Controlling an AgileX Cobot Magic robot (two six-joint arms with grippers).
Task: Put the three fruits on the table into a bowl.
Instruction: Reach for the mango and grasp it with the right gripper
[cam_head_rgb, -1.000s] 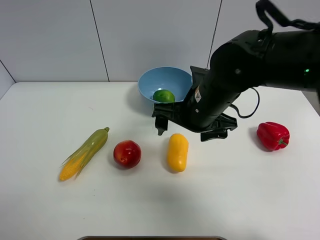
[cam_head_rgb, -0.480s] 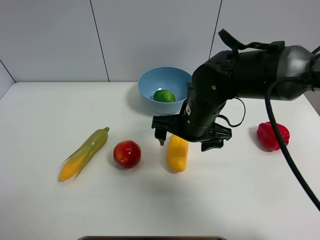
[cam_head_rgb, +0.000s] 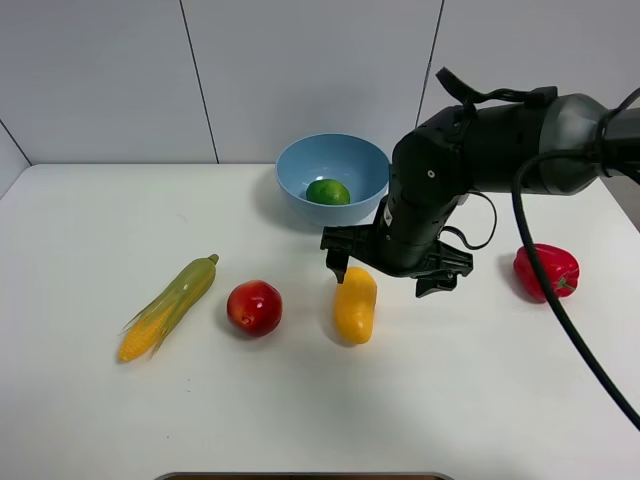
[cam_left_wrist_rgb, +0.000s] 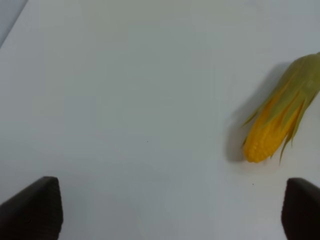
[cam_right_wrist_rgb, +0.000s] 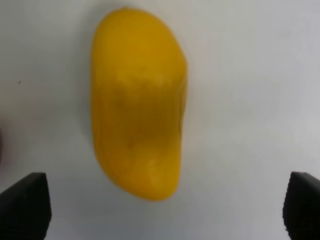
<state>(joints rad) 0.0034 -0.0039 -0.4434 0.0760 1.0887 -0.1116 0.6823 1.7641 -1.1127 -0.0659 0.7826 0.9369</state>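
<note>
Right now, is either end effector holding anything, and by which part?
Nothing is held. The right end effector hangs open over the mango without touching it; the left end effector is open and empty.

On my feed the plain white tabletop (cam_head_rgb: 90, 400) carries a smooth light-blue round plastic bowl (cam_head_rgb: 335, 155) with a small green lime (cam_head_rgb: 327, 191) in it, a glossy red round apple-like fruit (cam_head_rgb: 254, 306) showing a pale highlight, and an oblong yellow-orange mango-like fruit (cam_head_rgb: 355, 305) whose skin, from the right wrist, is even yellow shading toward orange in the middle. I also see a corn cob (cam_head_rgb: 168, 307) with yellow-orange kernels under streaked green husk, and a lobed red bell pepper (cam_head_rgb: 545, 270) with a green stem. The right arm (cam_head_rgb: 480, 150) is black against pale grey wall panels (cam_head_rgb: 100, 80) with dark seams.
</note>
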